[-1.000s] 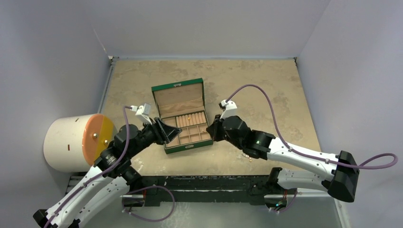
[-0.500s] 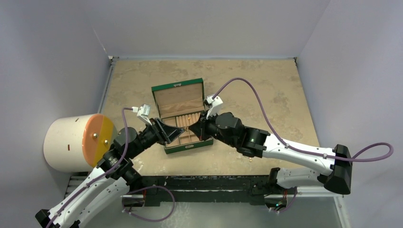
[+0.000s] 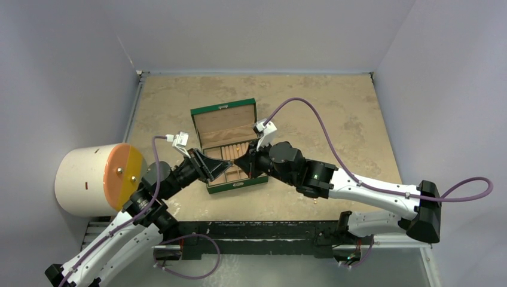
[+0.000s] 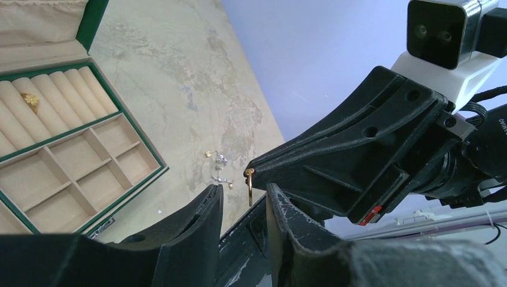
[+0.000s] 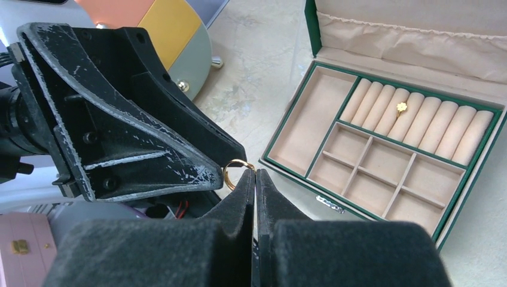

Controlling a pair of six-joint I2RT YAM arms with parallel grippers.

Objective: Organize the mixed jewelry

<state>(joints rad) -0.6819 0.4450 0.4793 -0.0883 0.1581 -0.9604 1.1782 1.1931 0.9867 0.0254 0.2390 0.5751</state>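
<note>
**A:** How far along is the sorting?

**B:** Barely begun, I judge. One gold flower piece (image 5: 402, 107) sits on the padded rolls (image 5: 439, 128) of the green box (image 3: 237, 185), ahead and to the right of the right pincer (image 5: 255, 176). The box's square cells (image 5: 388, 161) look bare.

**A:** And that pincer?

**B:** Clamped tight on one gold ring (image 5: 238, 173), pinched at its very tips.

**A:** The left one?

**B:** The left pincer (image 4: 242, 194) has its jaws apart. The ring hangs just above the gap between them, touching neither jaw as far as I can tell. It looks like a hand-over.

**A:** What remains?

**B:** A loose cluster (image 4: 219, 167) on the table (image 4: 179, 72), beyond the left pincer's tips. It has three or four gold and silvery bits, too small to count surely. So one piece is placed, one ring is in hand and the cluster is unsorted. There are two pincers and one box.
</note>
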